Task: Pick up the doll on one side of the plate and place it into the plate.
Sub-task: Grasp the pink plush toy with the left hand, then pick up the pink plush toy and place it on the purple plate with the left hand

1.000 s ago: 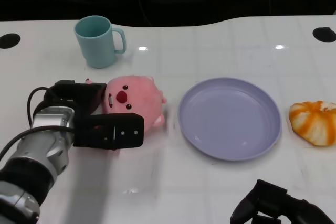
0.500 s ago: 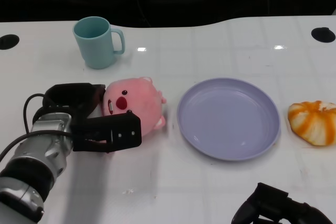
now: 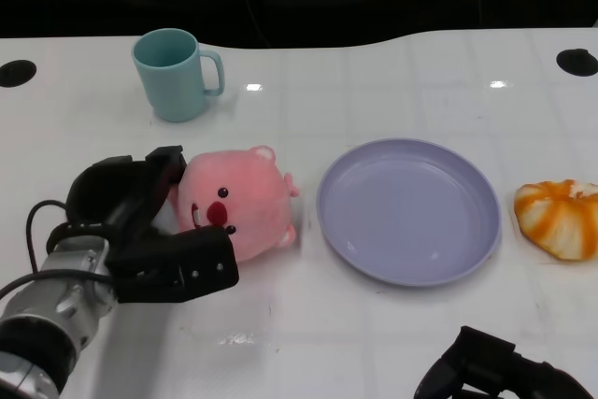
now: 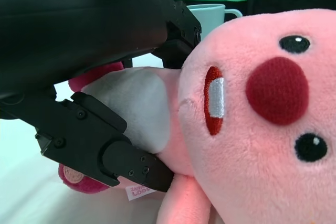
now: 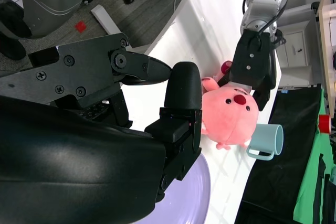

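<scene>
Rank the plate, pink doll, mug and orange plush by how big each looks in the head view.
1. Purple plate, clearly largest.
2. Pink doll, partly hidden by the left hand.
3. Teal mug and orange plush: too alike to rank, and the plush is cut off by the picture's edge.

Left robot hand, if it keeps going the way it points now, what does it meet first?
The left robot hand, holding the pink doll, points toward the purple plate; the plate's near rim likely comes first, height permitting.
</scene>
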Available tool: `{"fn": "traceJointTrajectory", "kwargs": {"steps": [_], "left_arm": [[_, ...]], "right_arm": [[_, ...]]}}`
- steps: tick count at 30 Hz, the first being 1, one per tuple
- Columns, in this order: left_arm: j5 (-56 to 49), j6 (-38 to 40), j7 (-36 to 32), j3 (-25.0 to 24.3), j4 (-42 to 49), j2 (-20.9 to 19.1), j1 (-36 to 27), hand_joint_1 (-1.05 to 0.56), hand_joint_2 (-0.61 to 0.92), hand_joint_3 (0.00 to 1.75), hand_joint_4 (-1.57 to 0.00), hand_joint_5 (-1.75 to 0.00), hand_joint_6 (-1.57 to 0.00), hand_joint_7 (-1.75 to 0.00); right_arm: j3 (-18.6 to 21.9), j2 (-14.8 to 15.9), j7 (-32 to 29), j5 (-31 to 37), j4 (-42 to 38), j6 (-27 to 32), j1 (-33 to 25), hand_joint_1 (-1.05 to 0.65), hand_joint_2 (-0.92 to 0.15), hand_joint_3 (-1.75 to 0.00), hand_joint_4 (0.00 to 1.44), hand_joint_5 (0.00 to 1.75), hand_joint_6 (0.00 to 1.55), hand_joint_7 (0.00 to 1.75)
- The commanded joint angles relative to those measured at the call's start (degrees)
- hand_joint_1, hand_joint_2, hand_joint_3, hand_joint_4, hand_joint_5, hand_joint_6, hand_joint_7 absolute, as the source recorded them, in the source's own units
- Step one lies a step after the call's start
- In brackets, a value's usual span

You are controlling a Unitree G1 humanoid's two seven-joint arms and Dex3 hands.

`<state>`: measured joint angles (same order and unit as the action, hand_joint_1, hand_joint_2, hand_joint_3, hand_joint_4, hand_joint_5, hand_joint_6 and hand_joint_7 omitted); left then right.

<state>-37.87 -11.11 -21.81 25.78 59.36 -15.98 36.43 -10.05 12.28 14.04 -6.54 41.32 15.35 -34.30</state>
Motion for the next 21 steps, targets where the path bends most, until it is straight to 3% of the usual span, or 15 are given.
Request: {"fn": "traceJointTrajectory", "kwargs": {"steps": [1, 6, 11, 21], "left_arm": [[2.94, -0.72, 0.63, -2.56, -2.23, -0.57, -2.60, -0.18, 0.72, 0.75, -0.87, -1.75, -0.64, -1.75], [7.72, 1.27, 4.71, -6.70, -10.22, -0.16, -5.19, -0.17, 0.66, 0.90, -0.88, -1.75, -0.68, -1.75], [10.74, 4.07, 8.83, -9.94, -22.86, 0.24, -8.45, -0.16, 0.52, 1.16, -0.91, -1.75, -0.74, -1.75], [11.50, 6.43, 12.89, -11.14, -39.34, 2.12, -9.60, -0.12, 0.38, 1.40, -0.94, -1.75, -0.81, -1.75]], "right_arm": [[0.55, 0.37, 0.16, -0.25, -0.87, -1.33, 0.04, -0.28, -0.90, -0.50, 0.69, 1.75, 0.49, 1.68], [0.96, 0.71, 0.52, 0.00, -1.75, -2.12, 0.44, -0.28, -0.90, -0.50, 0.68, 1.75, 0.48, 1.68], [1.24, 0.99, 1.17, -0.17, -2.01, -2.29, 0.51, -0.28, -0.90, -0.50, 0.68, 1.75, 0.49, 1.68], [0.95, 1.13, 1.63, -0.03, -1.99, -2.55, 0.19, -0.28, -0.91, -0.49, 0.68, 1.75, 0.48, 1.67]]}}
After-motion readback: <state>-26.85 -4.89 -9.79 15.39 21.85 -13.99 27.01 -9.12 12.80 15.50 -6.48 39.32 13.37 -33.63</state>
